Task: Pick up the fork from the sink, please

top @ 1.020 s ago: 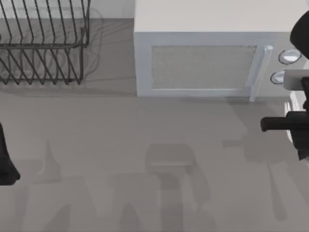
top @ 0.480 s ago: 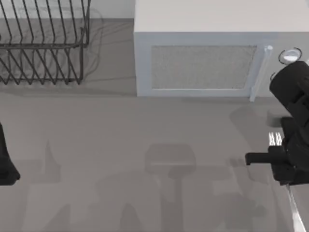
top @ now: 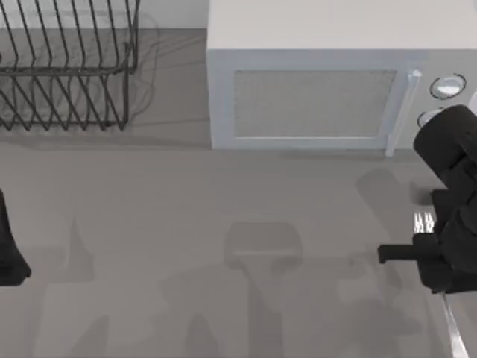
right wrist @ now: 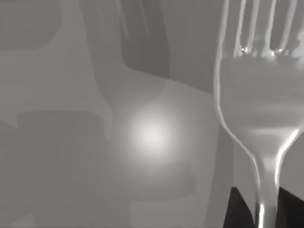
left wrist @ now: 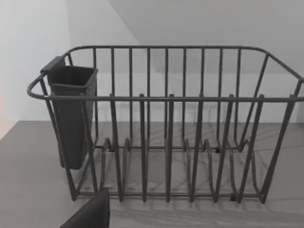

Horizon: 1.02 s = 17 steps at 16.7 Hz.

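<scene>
The fork is a slim silvery piece at the table's right side, tines pointing toward the microwave, handle running toward the front edge. My right gripper sits over its middle, shut on the handle. In the right wrist view the fork looms close, its neck passing between two dark fingertips, with the grey table below it. The sink is out of view. My left arm is parked at the left edge.
A white microwave stands at the back, right behind my right arm. A dark wire dish rack with a cutlery cup is at the back left. Grey tabletop stretches between the arms.
My right arm has swung from beside the microwave toward the front of the table, and the fork has shifted the same way with it. The left arm has stayed put.
</scene>
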{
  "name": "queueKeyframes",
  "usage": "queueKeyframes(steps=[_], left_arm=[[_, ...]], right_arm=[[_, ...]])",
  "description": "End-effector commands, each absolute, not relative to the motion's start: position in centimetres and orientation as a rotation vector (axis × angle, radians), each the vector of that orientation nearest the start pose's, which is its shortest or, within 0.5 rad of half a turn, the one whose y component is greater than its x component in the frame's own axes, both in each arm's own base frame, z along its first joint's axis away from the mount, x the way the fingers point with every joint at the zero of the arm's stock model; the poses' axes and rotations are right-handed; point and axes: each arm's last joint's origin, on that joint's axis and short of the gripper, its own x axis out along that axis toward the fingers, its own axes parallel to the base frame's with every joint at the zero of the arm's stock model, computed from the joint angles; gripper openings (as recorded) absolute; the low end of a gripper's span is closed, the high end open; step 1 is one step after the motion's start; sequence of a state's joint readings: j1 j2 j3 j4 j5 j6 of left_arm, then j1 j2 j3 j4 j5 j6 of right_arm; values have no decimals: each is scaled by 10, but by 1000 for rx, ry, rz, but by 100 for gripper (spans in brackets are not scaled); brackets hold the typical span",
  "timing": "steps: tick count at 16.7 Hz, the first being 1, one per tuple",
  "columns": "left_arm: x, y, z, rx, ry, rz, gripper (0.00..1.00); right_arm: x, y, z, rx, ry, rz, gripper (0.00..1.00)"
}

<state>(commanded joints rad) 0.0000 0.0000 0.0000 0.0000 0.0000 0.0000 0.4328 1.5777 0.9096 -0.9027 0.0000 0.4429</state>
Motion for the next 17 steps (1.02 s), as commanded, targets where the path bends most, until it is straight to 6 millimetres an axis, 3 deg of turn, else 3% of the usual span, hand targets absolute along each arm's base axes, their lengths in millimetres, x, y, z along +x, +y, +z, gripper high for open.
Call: queueKeyframes(steps=[11, 17], left_arm=[[106, -1, 160, 0, 0, 0, 100], [106, -1, 160, 0, 0, 0, 100]], right_arm=[[233, 109, 160, 8, 1571, -8, 98], [233, 109, 160, 8, 1571, -8, 100]])
